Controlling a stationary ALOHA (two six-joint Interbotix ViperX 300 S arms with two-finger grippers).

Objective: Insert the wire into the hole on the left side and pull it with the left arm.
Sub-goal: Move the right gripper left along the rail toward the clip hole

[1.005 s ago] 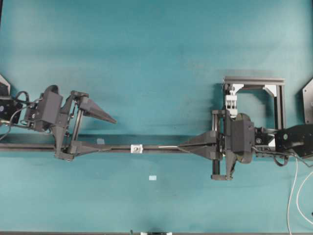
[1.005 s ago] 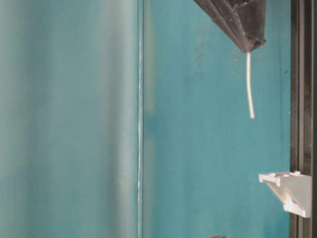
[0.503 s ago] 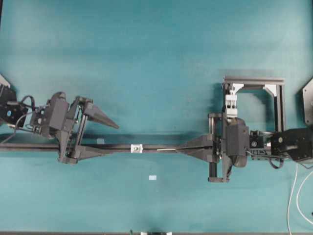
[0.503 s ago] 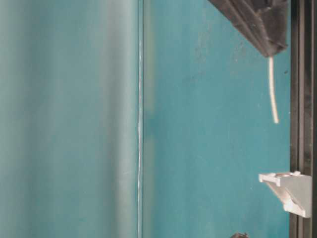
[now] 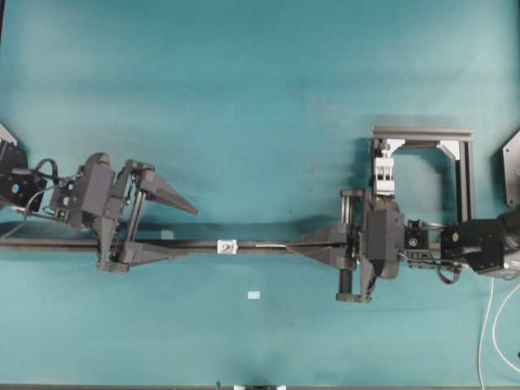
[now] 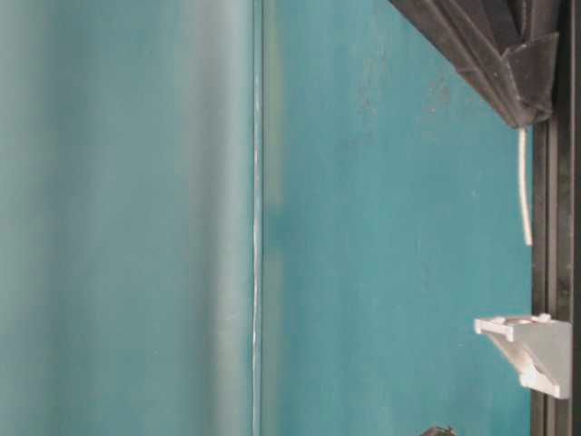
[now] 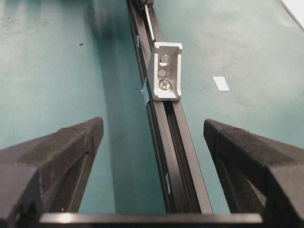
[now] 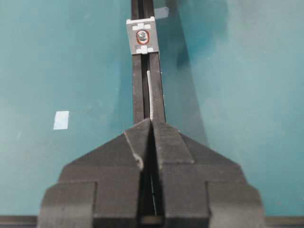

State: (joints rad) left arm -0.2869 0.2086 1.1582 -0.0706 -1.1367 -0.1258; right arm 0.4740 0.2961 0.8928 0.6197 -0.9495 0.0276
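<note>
The wire is a short white length sticking out leftward from my right gripper, which is shut on it. It runs along the black rail. Its tip stops a little short of the small white fitting that carries the hole. My left gripper stands open on the fitting's other side. Its fingers straddle the rail with nothing between them, one finger on each side. In the table-level view the wire hangs close beside the rail.
A pale-blue tape rectangle lies on the teal table in front of the rail. A metal frame stands behind the right arm. White cables trail at the right edge.
My right gripper has slid left with the wire and closer to the rail, bringing the wire's tip nearer the fitting. The left arm shifted slightly right early on, then held still, open.
</note>
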